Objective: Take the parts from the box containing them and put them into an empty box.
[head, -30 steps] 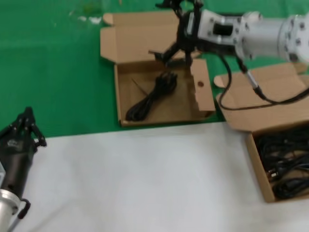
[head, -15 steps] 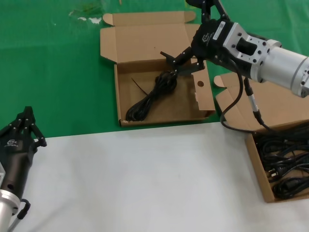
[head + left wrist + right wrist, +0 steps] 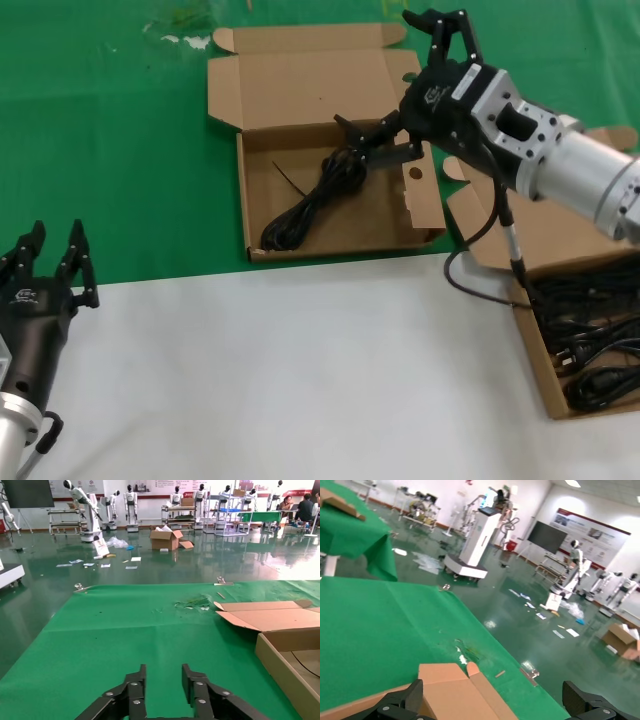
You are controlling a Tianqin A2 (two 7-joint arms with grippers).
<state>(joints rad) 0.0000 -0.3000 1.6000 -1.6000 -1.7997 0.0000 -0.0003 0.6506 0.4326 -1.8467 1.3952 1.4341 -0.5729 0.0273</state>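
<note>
One black cable [image 3: 315,200] lies slantwise in the box with a round hole in its flap [image 3: 415,173], in the middle of the green cloth. My right gripper [image 3: 375,68] hangs wide open over that box's far right corner, one finger just above the cable's upper end, holding nothing. In the right wrist view the right gripper [image 3: 495,695] frames the box's lid [image 3: 452,690]. Several more black cables [image 3: 590,345] fill the plain box [image 3: 535,365] at the right edge. My left gripper [image 3: 55,232] waits open at the near left, pointing out over bare green cloth in the left wrist view [image 3: 163,672].
White cloth [image 3: 300,370] covers the near half of the table, green cloth [image 3: 110,150] the far half. The holed box's lid [image 3: 300,75] lies open flat behind it; its edge shows in the left wrist view [image 3: 270,619]. The plain box's lid [image 3: 560,215] stands open under my right arm.
My right arm has swung and turned over the holed box, its gripper staying open above the cable. The cable has not moved. My left gripper's fingers have spread apart.
</note>
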